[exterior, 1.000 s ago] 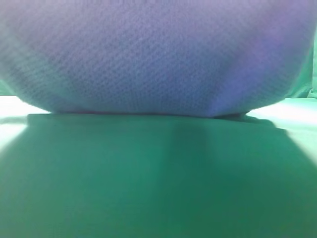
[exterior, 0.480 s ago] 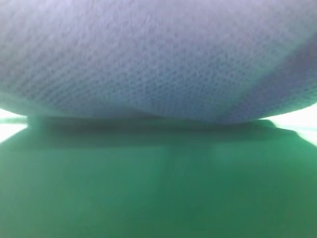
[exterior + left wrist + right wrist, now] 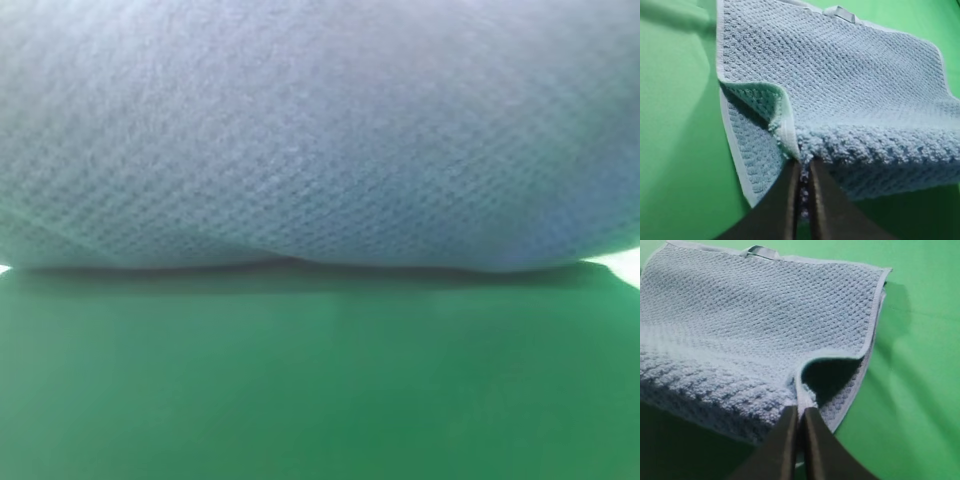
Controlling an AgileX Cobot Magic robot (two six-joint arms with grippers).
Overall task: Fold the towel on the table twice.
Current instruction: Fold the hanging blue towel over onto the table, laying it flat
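Filling the whole upper half of the high view, the towel point(image 3: 320, 140) hangs close before the lens, blurred, its waffle weave just legible; below it lies the green bench point(image 3: 320, 390), dark under the cloth's shadow, with a pale lit sliver at the far right edge.

From the left wrist view the left claw point(image 3: 803, 172) is pressed together on the towel point(image 3: 840, 75), its two dark fingers point(image 3: 785, 205) meeting at a pale hemmed corner; that corner is pulled up off the bench point(image 3: 675, 125) and curls over, showing a greenish-lit underside; behind it a bulging, fluffy fold of the cloth rises just beside the claw; the far part of the towel lies flat on the green surface, with a small tag point(image 3: 841, 12) at its far edge.

From the right wrist view the right claw point(image 3: 799, 410) is likewise pinching the towel point(image 3: 750, 315) at its hem; the fingers point(image 3: 820, 445) close on the edge where it bends upward, and a dark pocket opens just beyond them between the lifted layer and the layer beneath; the near part of the cloth is raised and doubled, the far part rests on the bench point(image 3: 920, 365); the tag point(image 3: 760, 251) sits at the far edge, top of the view.
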